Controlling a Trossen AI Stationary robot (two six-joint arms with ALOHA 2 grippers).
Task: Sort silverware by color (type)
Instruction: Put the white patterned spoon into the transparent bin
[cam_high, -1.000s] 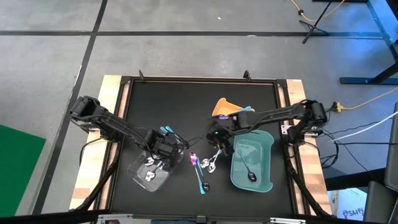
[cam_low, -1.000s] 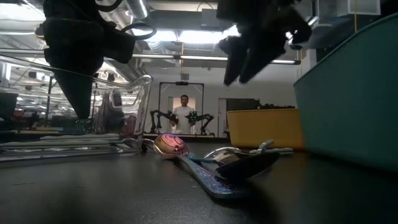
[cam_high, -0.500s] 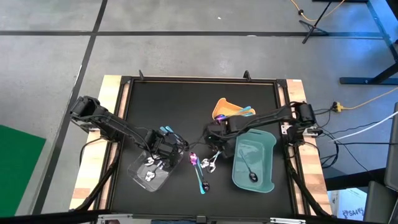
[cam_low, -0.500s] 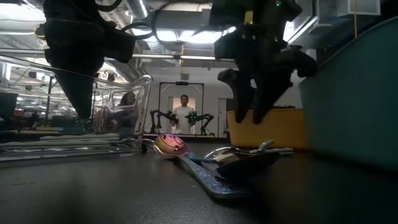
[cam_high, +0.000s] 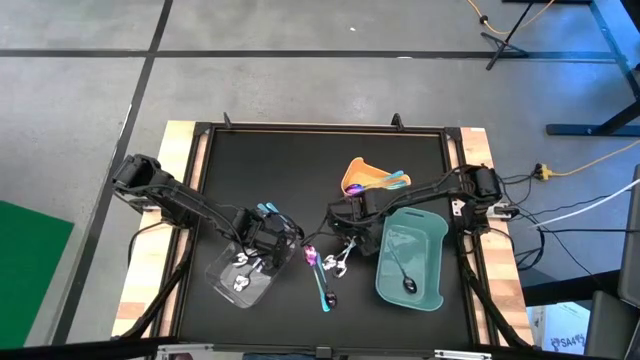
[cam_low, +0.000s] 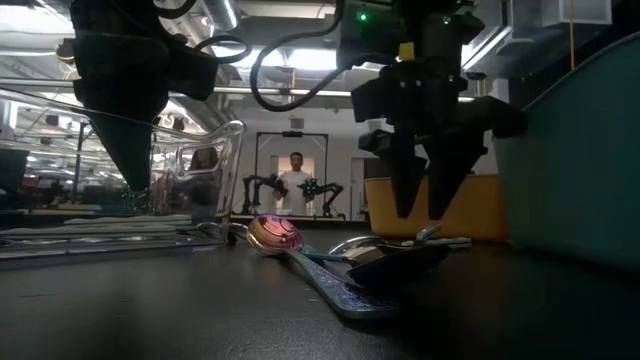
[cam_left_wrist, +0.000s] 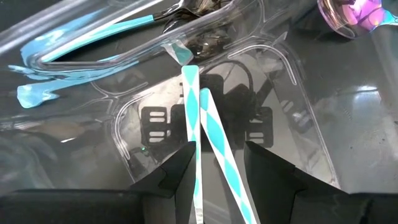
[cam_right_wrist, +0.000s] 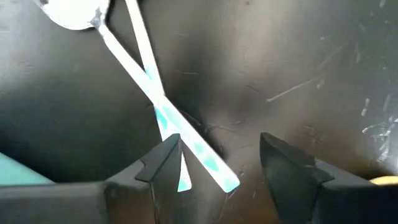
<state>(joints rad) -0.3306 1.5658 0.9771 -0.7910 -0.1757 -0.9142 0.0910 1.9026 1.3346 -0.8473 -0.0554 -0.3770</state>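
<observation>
A pile of silverware (cam_high: 330, 268) lies on the black mat between the trays: an iridescent spoon (cam_low: 275, 235), silver spoons and teal-handled pieces. My right gripper (cam_low: 420, 205) hangs open just above it, pointing down, and two crossed teal handles (cam_right_wrist: 186, 140) lie on the mat below its fingers. My left gripper (cam_high: 262, 240) stands open over the clear tray (cam_high: 245, 275), which holds silver spoons. Two teal strips (cam_left_wrist: 200, 124) run between its fingers. A dark spoon (cam_high: 401, 281) lies in the teal tray (cam_high: 430, 250). My left gripper has the teal strips (cam_left_wrist: 198, 155) close beside one finger (cam_left_wrist: 177, 177). I cannot tell whether that finger touches them. My right gripper is pushing against the teal tray's side.
The yellow tray (cam_high: 362, 172) at the far middle holds a purple piece and teal handles. More teal handles (cam_high: 266, 209) stick out past the clear tray's far side. The far edge of the mat (cam_high: 300, 160) is bare. A person stands far off in the room (cam_low: 296, 180).
My right gripper has come down toward the silverware pile and has tipped from slanting to pointing straight down, its fingers still apart. The pile and the other trays have stayed where they were, but the teal tray has slid a little to the right.
</observation>
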